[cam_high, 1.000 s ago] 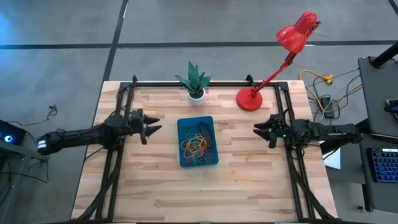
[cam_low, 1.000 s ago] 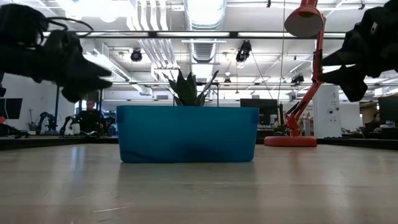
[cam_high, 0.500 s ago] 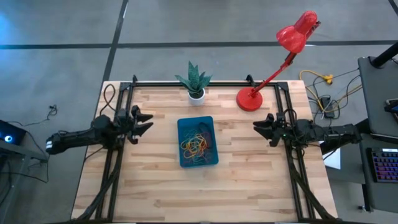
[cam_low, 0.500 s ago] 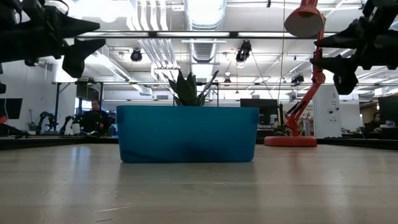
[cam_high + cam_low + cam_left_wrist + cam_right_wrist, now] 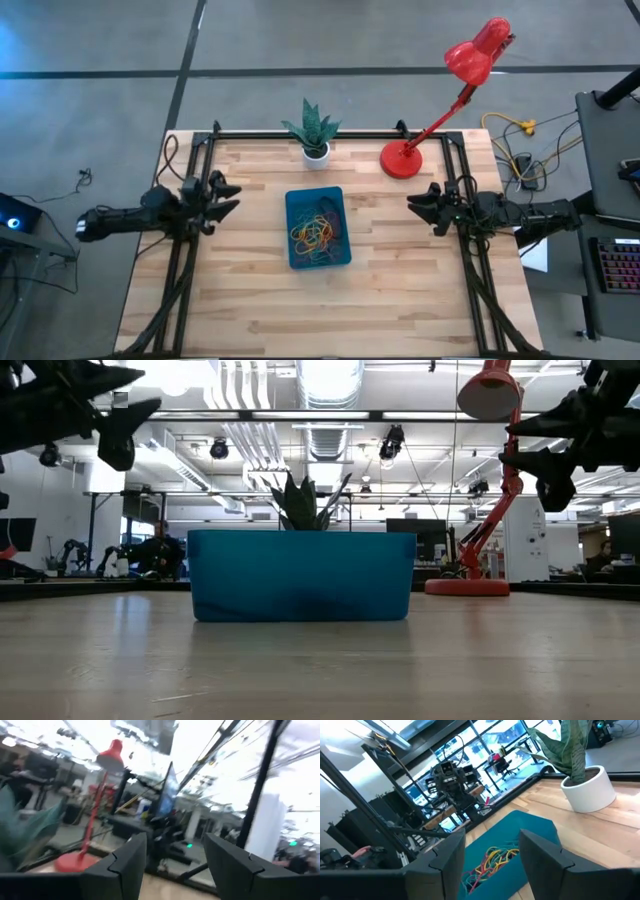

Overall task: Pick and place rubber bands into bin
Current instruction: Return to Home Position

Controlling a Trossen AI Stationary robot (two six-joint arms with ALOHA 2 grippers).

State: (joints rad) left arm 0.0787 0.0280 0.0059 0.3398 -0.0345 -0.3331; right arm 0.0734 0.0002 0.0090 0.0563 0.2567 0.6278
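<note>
The teal-blue bin [image 5: 318, 228] stands at the table's middle and holds a heap of red, yellow and dark rubber bands [image 5: 317, 229]; the bin [image 5: 520, 840] and its bands [image 5: 492, 860] also show in the right wrist view. My left gripper [image 5: 230, 199] hovers open over the table's left side, clear of the bin, its fingers [image 5: 127, 865] with nothing between them. My right gripper [image 5: 418, 208] hovers open over the right side, pointing at the bin, also with nothing between its fingers. In the low view both grippers hang high above the bin [image 5: 301, 575].
A white pot with a green plant [image 5: 314, 133] stands behind the bin at the far edge. A red desk lamp [image 5: 402, 158] has its base at the far right. Black frame rails [image 5: 190, 260] run along both table sides. Bare wood lies in front of the bin.
My left gripper has drawn back toward the table's left edge, risen, and tipped its fingers upward, staying open. My right gripper has tipped up from slightly downward to level without shifting place. The bin and bands have not moved.
</note>
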